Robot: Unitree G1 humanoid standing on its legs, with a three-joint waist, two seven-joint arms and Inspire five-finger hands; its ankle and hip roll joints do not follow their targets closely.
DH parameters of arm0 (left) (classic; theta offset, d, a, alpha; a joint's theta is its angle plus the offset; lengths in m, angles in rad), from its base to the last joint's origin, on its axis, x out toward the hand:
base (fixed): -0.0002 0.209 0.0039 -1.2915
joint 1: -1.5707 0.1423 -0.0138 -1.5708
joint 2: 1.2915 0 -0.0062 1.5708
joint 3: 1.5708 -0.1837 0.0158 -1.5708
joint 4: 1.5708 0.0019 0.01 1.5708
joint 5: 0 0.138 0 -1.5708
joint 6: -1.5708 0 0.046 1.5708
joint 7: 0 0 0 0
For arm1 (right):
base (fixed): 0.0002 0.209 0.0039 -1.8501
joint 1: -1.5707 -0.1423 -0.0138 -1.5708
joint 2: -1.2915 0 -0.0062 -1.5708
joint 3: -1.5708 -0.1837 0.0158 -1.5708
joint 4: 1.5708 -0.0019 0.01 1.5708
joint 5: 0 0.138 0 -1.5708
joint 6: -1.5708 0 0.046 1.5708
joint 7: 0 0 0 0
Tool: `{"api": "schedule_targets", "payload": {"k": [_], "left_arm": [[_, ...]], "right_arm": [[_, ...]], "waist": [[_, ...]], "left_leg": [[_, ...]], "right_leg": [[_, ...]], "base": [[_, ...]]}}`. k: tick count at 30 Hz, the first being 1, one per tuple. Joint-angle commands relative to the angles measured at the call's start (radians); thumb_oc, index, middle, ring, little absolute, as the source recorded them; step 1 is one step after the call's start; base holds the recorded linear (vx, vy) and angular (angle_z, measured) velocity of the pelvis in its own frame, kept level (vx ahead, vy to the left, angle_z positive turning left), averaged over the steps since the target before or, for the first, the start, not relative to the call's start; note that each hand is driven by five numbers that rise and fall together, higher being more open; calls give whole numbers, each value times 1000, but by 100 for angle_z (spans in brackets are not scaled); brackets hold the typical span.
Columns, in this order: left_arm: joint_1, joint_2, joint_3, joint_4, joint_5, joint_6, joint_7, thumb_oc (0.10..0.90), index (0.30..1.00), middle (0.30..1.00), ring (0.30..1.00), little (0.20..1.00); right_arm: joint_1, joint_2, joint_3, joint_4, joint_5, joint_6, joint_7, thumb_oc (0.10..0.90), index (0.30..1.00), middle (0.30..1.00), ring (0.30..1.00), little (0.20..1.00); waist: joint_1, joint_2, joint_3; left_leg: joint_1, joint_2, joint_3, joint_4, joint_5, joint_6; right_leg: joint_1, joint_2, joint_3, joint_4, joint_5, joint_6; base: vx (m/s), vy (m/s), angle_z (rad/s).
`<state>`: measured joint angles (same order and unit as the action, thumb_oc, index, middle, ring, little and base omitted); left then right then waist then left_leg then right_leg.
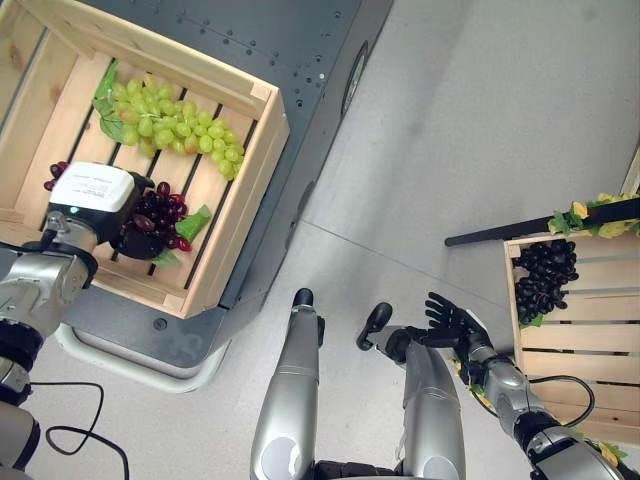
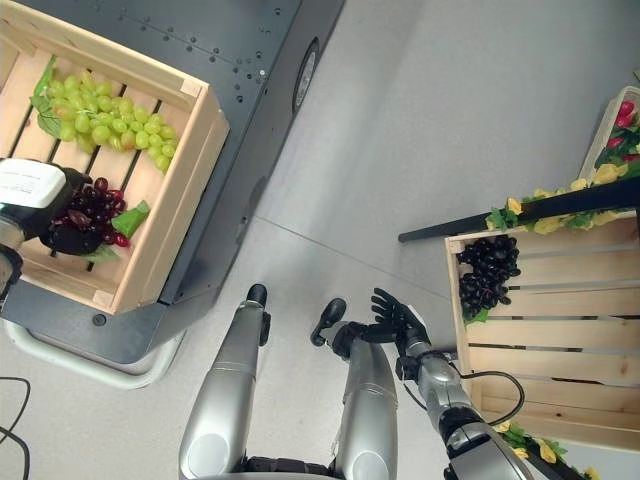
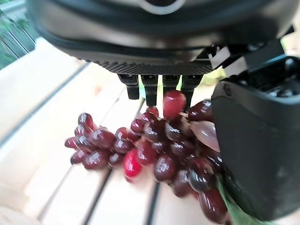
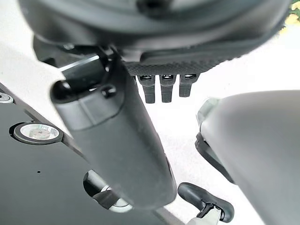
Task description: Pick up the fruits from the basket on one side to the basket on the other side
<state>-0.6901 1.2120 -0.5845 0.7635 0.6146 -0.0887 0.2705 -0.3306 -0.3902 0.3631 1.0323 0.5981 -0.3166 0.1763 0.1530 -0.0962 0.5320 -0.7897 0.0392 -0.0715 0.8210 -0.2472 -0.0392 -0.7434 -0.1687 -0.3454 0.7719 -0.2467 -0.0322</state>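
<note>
Left hand [image 1: 135, 238], dark, sits low in the pale slatted wooden crate on the left [image 1: 236, 205], down on the bunch of dark red grapes [image 3: 154, 150]. In the left wrist view fingers [image 3: 146, 91] curl down behind the bunch and the thumb [image 3: 255, 150] closes in from the side, but the hand is still open around the red grapes. The bunch rests on the crate slats, a green leaf [image 1: 193, 222] just beside it. The other end of the same red bunch [image 1: 56, 175] peeks out beyond the wrist, near the crate's far left.

Bunch of light green grapes with leaves [image 1: 170, 125] lies in the same crate, further toward its back wall, apart from the hand. The crate sits on a dark grey metal platform [image 1: 300, 40].

Right hand [image 2: 400, 322] hangs over the grey floor [image 1: 480, 120], fingers spread and straight, holding nothing, near the second pale wooden crate on the right [image 2: 540, 360]. A bunch of black grapes [image 2: 487, 272] lies in that crate's upper corner. A dark bar with yellow flowers and leaves [image 2: 540, 210] runs along the crate's top edge.
</note>
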Motion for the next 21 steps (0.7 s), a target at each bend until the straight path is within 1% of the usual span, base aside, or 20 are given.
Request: {"api": "schedule_targets", "payload": {"k": [1,4,7,9,10,13,14,15,17,21], "left_arm": [[-35,98,39,21,8,95,4,800,900,900,900,900],[-31,80,33,20,11,63,-15,800,900,900,900,900],[-31,64,23,14,8,10,-51,800,900,900,900,900],[-30,58,22,11,2,-2,-65,800,900,900,900,900],[-22,50,21,3,-15,-38,-102,800,900,900,900,900],[-8,42,16,3,-20,-20,-144,800,900,900,900,900],[-9,42,14,5,-20,-18,-151,676,714,714,714,714],[-9,41,10,7,-23,-16,-160,400,300,300,300,300],[-5,43,10,9,-43,-18,-164,400,300,300,300,300],[-16,49,15,18,-61,-70,-117,400,300,300,300,300]], "right_arm": [[62,-65,-19,-14,58,-74,36,800,900,900,900,900],[60,-60,-14,-19,67,-75,31,800,900,900,900,900],[58,-58,-19,-24,67,-79,25,800,900,900,900,900],[57,-58,-18,-26,66,-81,20,800,900,900,900,900],[58,-61,-23,-35,59,-83,12,800,900,900,900,900],[61,-69,-29,-46,55,-91,6,800,900,900,900,900],[61,-70,-30,-47,55,-92,7,800,900,900,900,900],[62,-71,-32,-50,57,-96,7,800,900,900,900,900],[67,-74,-33,-60,56,-100,4,800,900,900,900,900],[68,-78,-40,-59,66,-98,4,800,900,900,900,900]], "waist": [[16,10,-12],[18,8,-12],[15,8,-12],[14,8,-12],[12,9,-12],[7,14,-12],[7,14,-12],[5,14,-12],[2,15,-12],[1,17,-12]], "left_leg": [[45,-56,86,-168,57,104],[41,-58,83,-176,61,104],[36,-57,82,-181,61,104],[35,-57,83,-183,62,104],[37,-59,84,-194,67,102],[36,-61,83,-201,69,101],[36,-61,83,-202,69,101],[37,-60,83,-204,70,101],[39,-59,85,-207,71,102],[57,-59,90,-209,66,102]], "right_leg": [[101,43,-3,3,-22,-5],[95,43,-4,-3,-17,-2],[88,42,-4,-5,-14,1],[86,42,-4,-6,-14,1],[85,44,-3,-15,-10,2],[79,44,-1,-20,-8,4],[79,44,0,-20,-7,4],[79,44,0,-23,-6,4],[82,44,1,-28,-5,4],[95,43,2,-34,-6,5]], "base": [[0,0,0],[1,-4,3],[-9,4,7],[0,0,0],[0,0,0],[0,0,0],[0,0,0],[0,0,0],[0,0,0],[0,0,0]]}}
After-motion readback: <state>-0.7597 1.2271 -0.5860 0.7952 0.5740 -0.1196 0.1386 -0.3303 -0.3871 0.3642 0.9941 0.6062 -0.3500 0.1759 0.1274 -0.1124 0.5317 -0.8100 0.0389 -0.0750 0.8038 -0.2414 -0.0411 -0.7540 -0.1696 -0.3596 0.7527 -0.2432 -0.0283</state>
